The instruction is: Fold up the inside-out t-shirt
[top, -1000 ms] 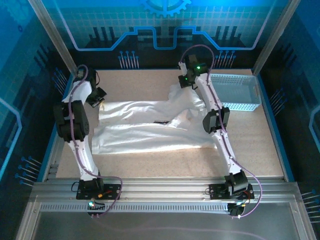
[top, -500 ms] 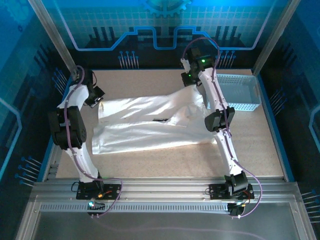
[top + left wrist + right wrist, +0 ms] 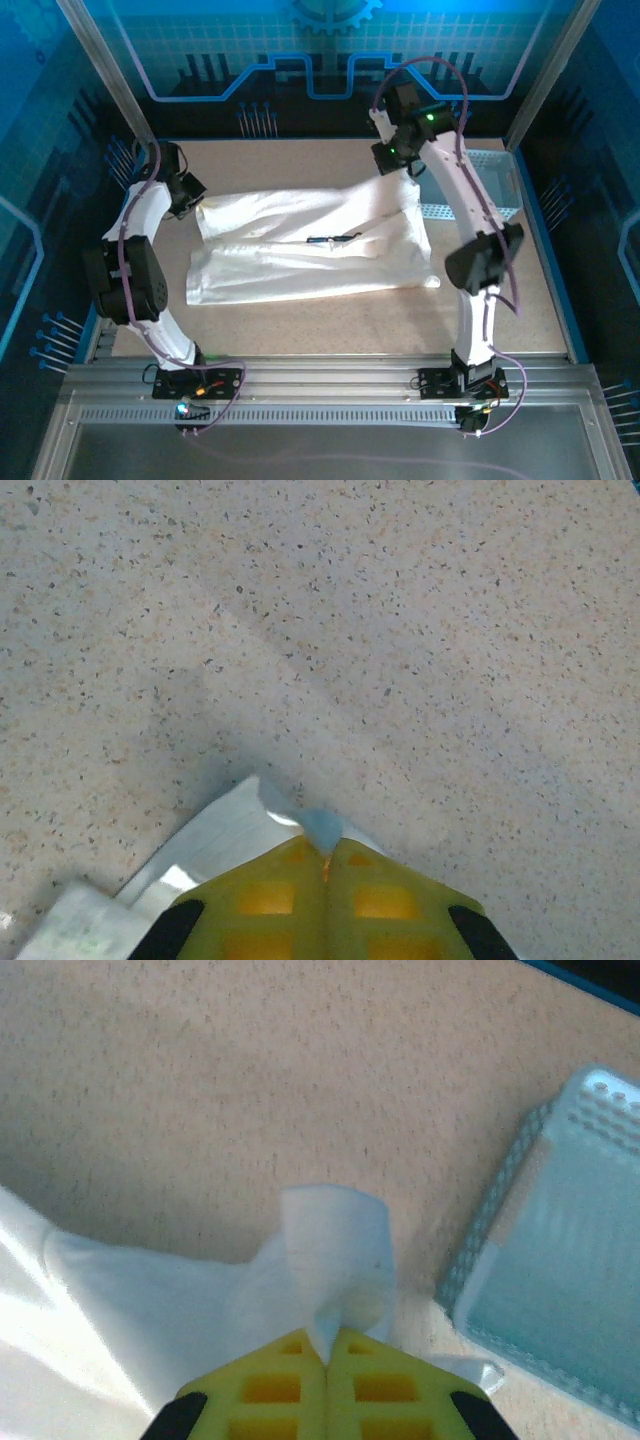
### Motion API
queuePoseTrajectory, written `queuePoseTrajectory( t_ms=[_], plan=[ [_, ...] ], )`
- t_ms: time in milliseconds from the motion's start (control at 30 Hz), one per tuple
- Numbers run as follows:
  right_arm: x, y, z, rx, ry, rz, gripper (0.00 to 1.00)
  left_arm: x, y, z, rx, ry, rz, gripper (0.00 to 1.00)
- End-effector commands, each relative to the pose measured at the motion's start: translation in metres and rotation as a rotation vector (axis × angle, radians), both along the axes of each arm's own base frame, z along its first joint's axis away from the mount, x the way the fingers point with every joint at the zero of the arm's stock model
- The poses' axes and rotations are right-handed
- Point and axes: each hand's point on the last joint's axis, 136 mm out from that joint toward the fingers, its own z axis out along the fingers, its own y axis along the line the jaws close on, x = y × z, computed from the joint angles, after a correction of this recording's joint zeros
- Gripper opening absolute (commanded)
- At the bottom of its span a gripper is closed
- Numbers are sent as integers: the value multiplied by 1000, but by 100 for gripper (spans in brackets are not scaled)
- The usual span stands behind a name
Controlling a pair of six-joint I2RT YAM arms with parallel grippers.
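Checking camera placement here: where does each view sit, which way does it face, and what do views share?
Top external: above, behind the bases, looking down on table, t-shirt, basket; left arm, right arm show.
Left wrist: on that arm, facing down past shut left hand at pinched t-shirt corner.
Right wrist: likewise, past shut right hand at t-shirt, basket.
Shared: t-shirt in all three.

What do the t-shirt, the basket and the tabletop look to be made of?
The t-shirt looks like soft, matte white cloth, probably a cotton knit: it creases and drapes limply. The basket looks like light blue-grey plastic with a slight sheen: its wall has moulded rows of holes. The tabletop looks hard and matte, beige with dark speckles, possibly laminate or composite.
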Motion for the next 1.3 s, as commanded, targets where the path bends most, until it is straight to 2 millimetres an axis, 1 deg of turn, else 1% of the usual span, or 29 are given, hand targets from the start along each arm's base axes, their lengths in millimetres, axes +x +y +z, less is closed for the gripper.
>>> queuePoseTrajectory(
  t_ms=[0, 100, 167, 300, 400, 500, 567, 667, 733, 867, 933, 1067, 1133, 1233, 1267],
  plan=[
    [9, 5, 14, 85, -130, -12, 4, -7, -1, 13, -15, -46, 6, 0],
    [2, 8, 4, 129, -118, -15, 1, -14, -1, 22, -5, -70, 15, 0],
    [2, 7, -5, 140, -122, -33, 0, -18, 0, 27, 2, -93, 19, 0],
    [13, 4, -24, 167, -150, -55, 0, -16, 0, 27, -13, -120, 8, 0],
    [27, 3, -32, 172, -160, -64, 0, -11, -3, 27, -24, -137, -10, 0],
    [36, -8, -31, 149, -190, -112, 0, -13, -5, 24, -39, -130, -10, 0],
    [32, -20, -38, 144, -177, -164, 0, -18, -6, 22, -44, -133, -2, 0],
    [15, -33, -53, 174, -143, -232, 0, -34, -6, 17, -40, -146, 32, 0],
    [1, -31, -63, 212, -124, -230, 0, -45, -7, 15, -40, -156, 52, 0],
    [-32, -30, -81, 254, -90, -258, 0, -77, -4, 7, -21, -160, 117, 0],
    [-48, -32, -83, 278, -91, -278, 0, -94, -1, -1, -12, -148, 157, 0],
    [-80, -42, -97, 308, -86, -332, 0, -131, 4, -15, -6, -134, 252, 0],
    [-96, -44, -106, 324, -73, -349, 0, -145, 3, -23, -11, -129, 281, 0],
    [-118, -42, -119, 370, -43, -362, 1, -166, 2, -36, -13, -102, 319, 0],
    [-126, -41, -128, 382, -25, -364, 1, -173, 2, -40, -12, -89, 335, 0]
  ],
)
